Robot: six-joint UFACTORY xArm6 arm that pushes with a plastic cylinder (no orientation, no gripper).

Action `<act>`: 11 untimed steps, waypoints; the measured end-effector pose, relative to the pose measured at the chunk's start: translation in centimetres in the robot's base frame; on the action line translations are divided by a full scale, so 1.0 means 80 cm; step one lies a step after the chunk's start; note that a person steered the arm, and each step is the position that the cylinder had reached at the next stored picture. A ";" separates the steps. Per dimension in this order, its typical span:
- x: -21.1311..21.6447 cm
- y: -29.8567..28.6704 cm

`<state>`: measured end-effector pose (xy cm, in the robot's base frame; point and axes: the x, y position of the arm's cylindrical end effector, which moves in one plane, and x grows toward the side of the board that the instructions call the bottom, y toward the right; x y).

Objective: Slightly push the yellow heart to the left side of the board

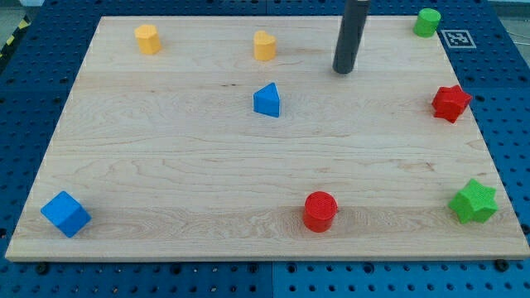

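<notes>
At 7 o'clock on the pale wooden board point(166, 165), near its bottom-left corner, you see a blue plastic cube point(65, 213). Up at 11 o'clock sits a yellow plastic hexagonal block point(147, 39). Next, just left of 12 o'clock near the top edge, is the yellow plastic heart point(264, 45), standing clear of everything. Directly at its 6 o'clock, apart from it, is a blue plastic triangular block point(267, 100). At the board's 6 o'clock you get a red plastic cylinder point(320, 210). My tip point(344, 71) is at the heart's 3 o'clock, near it but not touching. It's a plain dark rod, no fingers, so nothing grasped. At 1 o'clock, top-right corner, is a green plastic cylinder point(427, 22). At 3 o'clock is a red plastic star point(450, 103); at 4 o'clock, a green plastic star point(474, 201).
</notes>
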<state>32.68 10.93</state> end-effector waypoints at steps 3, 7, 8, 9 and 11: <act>-0.044 -0.060; -0.050 -0.078; -0.051 -0.084; -0.059 -0.100; -0.067 -0.117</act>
